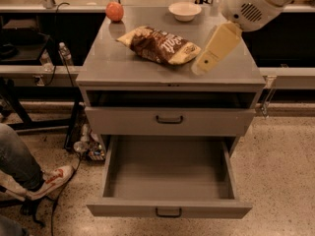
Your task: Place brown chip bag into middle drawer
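The chip bag (160,44) lies flat on the cabinet top (123,68), slightly back of centre, with its long axis running from 10 o'clock to 4 o'clock. It is not gripped and not lifted.

The gripper (206,58) is positioned at 3 o'clock of the bag, just beside its tan end, and is angled downward toward the cabinet top. No contact with the bag is seen. Whether the gripper is apart or together cannot be told from this view.

The middle drawer (128,209) is located at 6 o'clock of the bag, below the cabinet top. It is pulled fully out and its tray is exposed, with nothing seen inside. The upper drawer front (170,121) is closed above it.

A white bowl (184,11) is placed at 1 o'clock of the bag and a round orange fruit (114,11) at 11 o'clock; both are well apart from the gripper's path.

Progress is judged as early. The drawer is already open. The following steps are not yet done: the bag is to be grasped, lifted, carried forward over the cabinet edge, lowered into the tray and released.
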You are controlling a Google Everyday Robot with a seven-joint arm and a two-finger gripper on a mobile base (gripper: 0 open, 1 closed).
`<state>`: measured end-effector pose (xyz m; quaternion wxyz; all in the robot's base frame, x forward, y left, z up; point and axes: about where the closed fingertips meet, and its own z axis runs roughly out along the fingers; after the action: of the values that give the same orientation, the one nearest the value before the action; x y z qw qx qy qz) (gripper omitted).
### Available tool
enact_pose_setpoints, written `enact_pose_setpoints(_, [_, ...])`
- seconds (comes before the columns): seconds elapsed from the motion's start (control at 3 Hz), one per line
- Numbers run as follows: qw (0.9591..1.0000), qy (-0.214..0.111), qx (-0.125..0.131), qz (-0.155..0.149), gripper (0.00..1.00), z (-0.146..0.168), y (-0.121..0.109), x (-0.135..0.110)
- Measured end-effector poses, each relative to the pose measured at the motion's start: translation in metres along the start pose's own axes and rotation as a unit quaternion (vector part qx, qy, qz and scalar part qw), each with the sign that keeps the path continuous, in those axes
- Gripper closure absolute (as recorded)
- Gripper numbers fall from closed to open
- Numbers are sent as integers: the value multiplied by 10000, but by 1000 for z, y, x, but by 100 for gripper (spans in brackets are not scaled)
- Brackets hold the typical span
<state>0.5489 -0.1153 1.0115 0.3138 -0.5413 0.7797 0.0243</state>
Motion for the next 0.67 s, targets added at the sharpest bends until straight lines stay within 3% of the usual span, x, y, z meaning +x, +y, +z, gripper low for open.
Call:
enact_pose_setpoints(0.33, [9979, -358, -99, 525, 0, 46, -11, -45])
enact_pose_setpoints(0.67, [9956, -401, -125, 840, 0, 51, -11, -52])
